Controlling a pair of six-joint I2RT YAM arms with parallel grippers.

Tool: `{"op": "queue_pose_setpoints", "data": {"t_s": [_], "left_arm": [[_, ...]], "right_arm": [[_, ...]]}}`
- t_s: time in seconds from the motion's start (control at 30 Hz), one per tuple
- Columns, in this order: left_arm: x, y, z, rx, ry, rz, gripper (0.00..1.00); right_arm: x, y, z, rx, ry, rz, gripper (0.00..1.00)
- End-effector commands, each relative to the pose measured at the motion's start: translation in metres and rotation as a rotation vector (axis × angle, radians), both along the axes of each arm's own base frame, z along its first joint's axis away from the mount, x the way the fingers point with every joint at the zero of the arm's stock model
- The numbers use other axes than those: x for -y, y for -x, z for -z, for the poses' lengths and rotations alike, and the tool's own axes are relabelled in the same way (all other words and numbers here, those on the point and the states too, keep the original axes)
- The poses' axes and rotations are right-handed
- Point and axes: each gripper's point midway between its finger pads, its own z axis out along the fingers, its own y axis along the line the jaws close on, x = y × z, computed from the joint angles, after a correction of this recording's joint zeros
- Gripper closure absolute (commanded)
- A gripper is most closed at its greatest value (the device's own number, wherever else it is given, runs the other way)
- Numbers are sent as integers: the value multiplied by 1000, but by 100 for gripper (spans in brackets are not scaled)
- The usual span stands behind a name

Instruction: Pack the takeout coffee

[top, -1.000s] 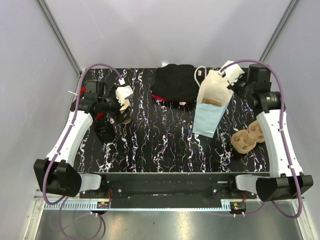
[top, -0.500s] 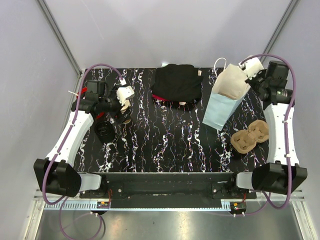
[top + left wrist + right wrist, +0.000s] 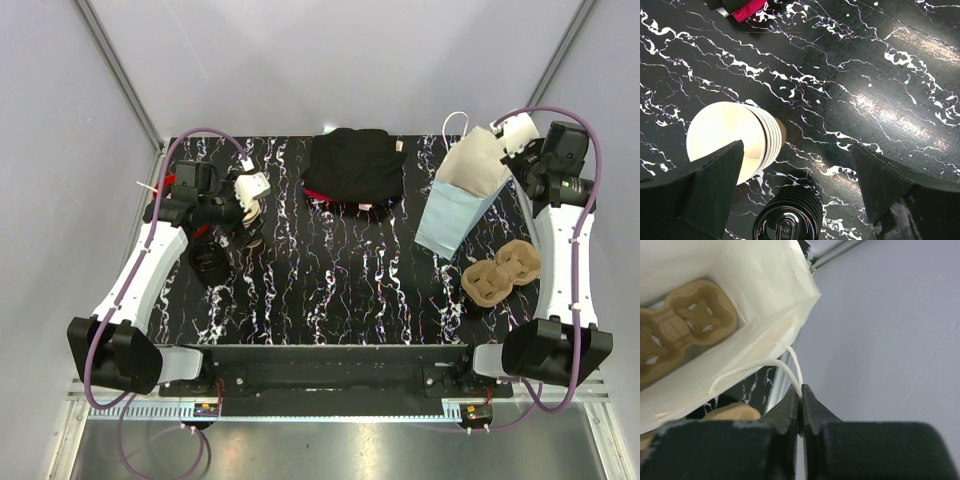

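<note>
Under L fingers: cup stack

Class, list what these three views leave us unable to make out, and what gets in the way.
- Top view: black cloth covers most of the red item; its identity is unclear.
- Left wrist view: the bottom edge cuts off the black lid; whether a cup sits beneath is unclear.
- Right wrist view: the left edge cuts off the paper bag's inside; only a cardboard carrier shows.
</note>
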Motion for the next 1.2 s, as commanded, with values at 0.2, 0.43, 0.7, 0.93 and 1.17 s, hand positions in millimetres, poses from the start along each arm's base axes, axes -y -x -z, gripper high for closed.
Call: {"op": "queue_pose_setpoints", "data": {"t_s": [0.2,0.43,0.7,0.93,1.17], "left_arm": [[3,-6,-2,20,3,-15,5],[4,-8,-11,51,14,-36,1],[0,-14,-15,73,12,-83,1],[-11,-28,-5,75,-34,-161,1],[-28,-49,1,86,-86,-278,1]], "right_arm": [[-59,32,-52,87,-182,-202,25],[-99,56,-84,117,-322,-327,0],[-178,90,-95,74,-476,-538,0],[-238,115,-89,-22,-591,-714,0],[-270,116,-55,-144,-620,-777,0]]}}
